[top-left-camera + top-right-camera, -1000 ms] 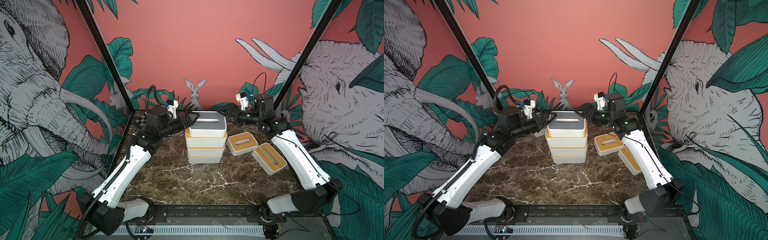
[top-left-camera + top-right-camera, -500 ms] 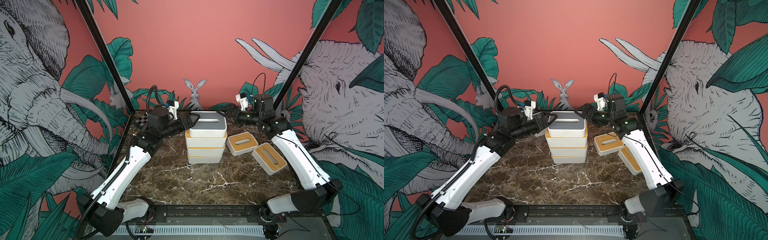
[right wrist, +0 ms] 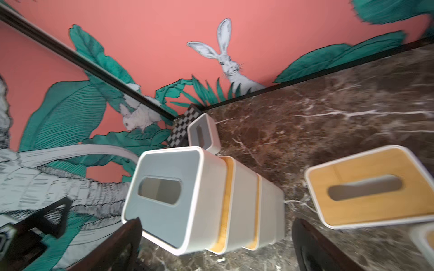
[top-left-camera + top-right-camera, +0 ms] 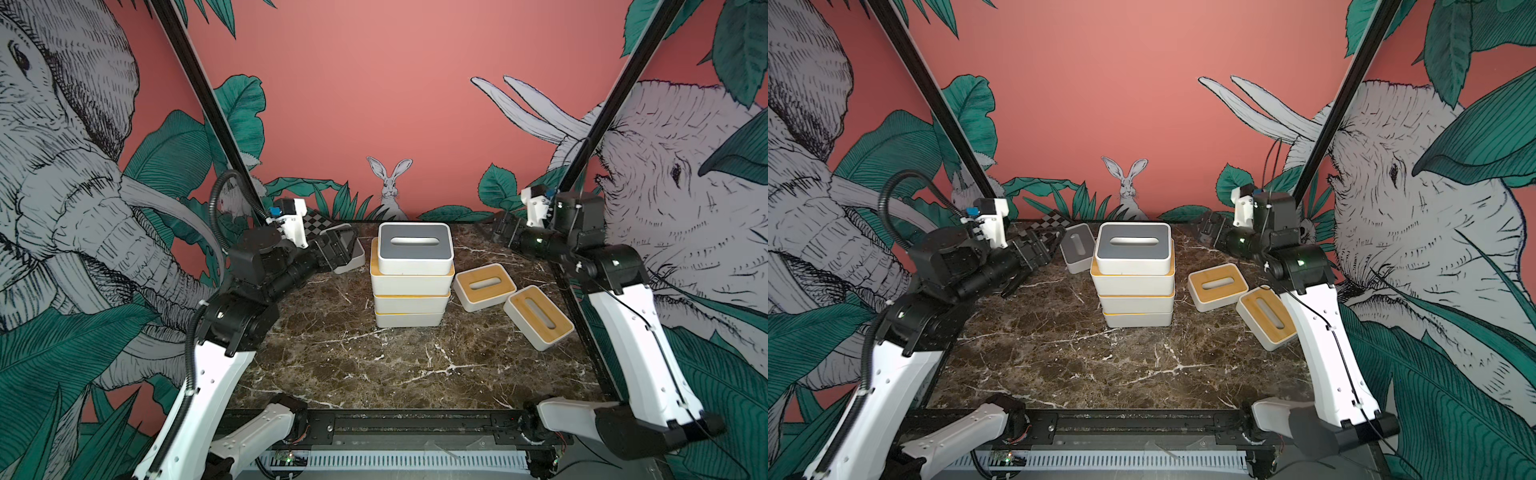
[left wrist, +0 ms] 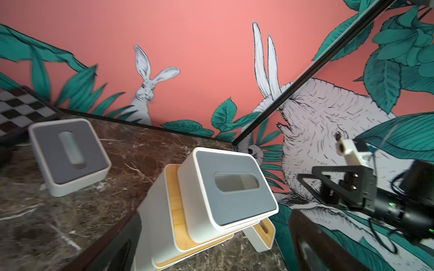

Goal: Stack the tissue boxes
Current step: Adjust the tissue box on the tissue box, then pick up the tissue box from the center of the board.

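Note:
In the middle of the marble table stands a stack of several tissue boxes [image 4: 411,291] [image 4: 1136,291]. The grey-lidded box [image 4: 415,247] [image 5: 232,185] [image 3: 164,187] lies on top, above bamboo lids. Two bamboo-lidded boxes [image 4: 484,286] [image 4: 538,316] lie loose to the right of the stack. Another grey-lidded box [image 4: 1077,247] [image 5: 68,152] sits at the back left. My left gripper [image 4: 336,249] [image 5: 211,248] hangs open, left of the stack top and in front of that grey box. My right gripper [image 4: 505,230] [image 3: 216,253] is open at the back right, apart from the stack.
A black-and-white checkerboard case [image 4: 316,220] [image 4: 1046,220] lies in the back left corner behind the loose grey box. Black frame posts rise at both back corners. The front half of the table [image 4: 395,374] is bare marble.
Both grippers have drawn back from the top grey-lidded box, the left one to the left and the right one to the right. The stack has stayed still.

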Motion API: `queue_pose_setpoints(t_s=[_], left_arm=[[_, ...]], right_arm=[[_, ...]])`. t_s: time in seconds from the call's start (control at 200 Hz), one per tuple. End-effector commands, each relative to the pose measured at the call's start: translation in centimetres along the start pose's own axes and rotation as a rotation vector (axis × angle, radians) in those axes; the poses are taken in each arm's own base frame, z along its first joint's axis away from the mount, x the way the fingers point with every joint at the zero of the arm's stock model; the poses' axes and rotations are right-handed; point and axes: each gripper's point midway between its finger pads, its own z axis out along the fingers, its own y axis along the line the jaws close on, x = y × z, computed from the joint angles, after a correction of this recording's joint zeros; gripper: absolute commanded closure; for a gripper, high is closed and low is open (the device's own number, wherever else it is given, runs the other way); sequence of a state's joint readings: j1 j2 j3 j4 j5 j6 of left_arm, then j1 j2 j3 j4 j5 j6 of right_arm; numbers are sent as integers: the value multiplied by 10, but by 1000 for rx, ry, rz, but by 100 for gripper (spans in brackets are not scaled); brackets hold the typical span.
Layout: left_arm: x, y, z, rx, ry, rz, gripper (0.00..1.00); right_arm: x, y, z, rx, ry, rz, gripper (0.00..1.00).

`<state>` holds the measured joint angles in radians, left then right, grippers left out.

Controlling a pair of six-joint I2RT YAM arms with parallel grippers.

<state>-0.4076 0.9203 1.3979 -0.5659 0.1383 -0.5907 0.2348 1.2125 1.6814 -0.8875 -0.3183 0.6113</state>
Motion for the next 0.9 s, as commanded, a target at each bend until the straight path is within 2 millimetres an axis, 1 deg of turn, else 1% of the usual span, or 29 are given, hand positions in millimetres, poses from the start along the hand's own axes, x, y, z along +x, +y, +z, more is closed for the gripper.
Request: queue_pose_setpoints(t_s=[0.0, 0.01, 0.025, 0.04, 0.11, 0.18, 0.195, 0.2, 0.22, 0.225, 0.235, 0.24, 0.285, 0.32, 0.38, 0.505, 0.61, 0.665, 0.71, 0.815, 0.895], left_arm=[[22, 47, -22, -208, 6, 101, 0], [24, 49, -23, -212, 5, 102, 0], [26, 51, -24, -217, 3, 105, 1], [28, 53, -26, -220, 0, 105, 0], [39, 61, -29, -228, 0, 102, 0], [50, 66, -30, -226, 6, 88, 0], [51, 67, -30, -224, 6, 86, 0], [52, 67, -30, -223, 8, 85, 0], [54, 67, -29, -218, 12, 83, 0], [55, 68, -29, -218, 13, 82, 0], [56, 68, -29, -215, 16, 80, 0], [57, 68, -28, -215, 17, 79, 0], [61, 67, -27, -202, 33, 76, 0], [64, 67, -25, -198, 47, 75, 0], [67, 69, -23, -205, 62, 75, 1], [68, 69, -22, -198, 59, 83, 0], [68, 66, -24, -187, 62, 98, 0], [70, 68, -25, -194, 67, 106, 1], [73, 70, -25, -196, 76, 114, 0], [76, 74, -27, -210, 83, 125, 0], [78, 75, -26, -211, 82, 129, 0]], right_arm=[[26, -67, -24, 281, 16, 3, 1], [31, -76, -25, 312, 25, 15, 1], [34, -80, -27, 326, 26, 19, 1], [40, -89, -29, 356, 35, 32, 1], [57, -114, -34, 424, 62, 83, 1], [78, -143, -31, 491, 89, 162, 1], [79, -146, -31, 498, 88, 173, 1], [82, -150, -30, 508, 93, 191, 1], [87, -158, -30, 524, 98, 226, 1], [91, -162, -28, 534, 109, 238, 1], [93, -165, -27, 539, 114, 247, 1], [97, -170, -26, 551, 121, 270, 1], [108, -183, -21, 557, 135, 359, 1], [118, -196, -16, 569, 139, 467, 1], [130, -214, -7, 578, 130, 620, 1], [140, -239, 13, 580, 98, 874, 1], [140, -258, 25, 563, 43, 1049, 1], [144, -271, 32, 557, 8, 1161, 1], [146, -278, 37, 555, -10, 1210, 1], [158, -297, 43, 595, -26, 1328, 1], [156, -306, 45, 588, -59, 1390, 1]])
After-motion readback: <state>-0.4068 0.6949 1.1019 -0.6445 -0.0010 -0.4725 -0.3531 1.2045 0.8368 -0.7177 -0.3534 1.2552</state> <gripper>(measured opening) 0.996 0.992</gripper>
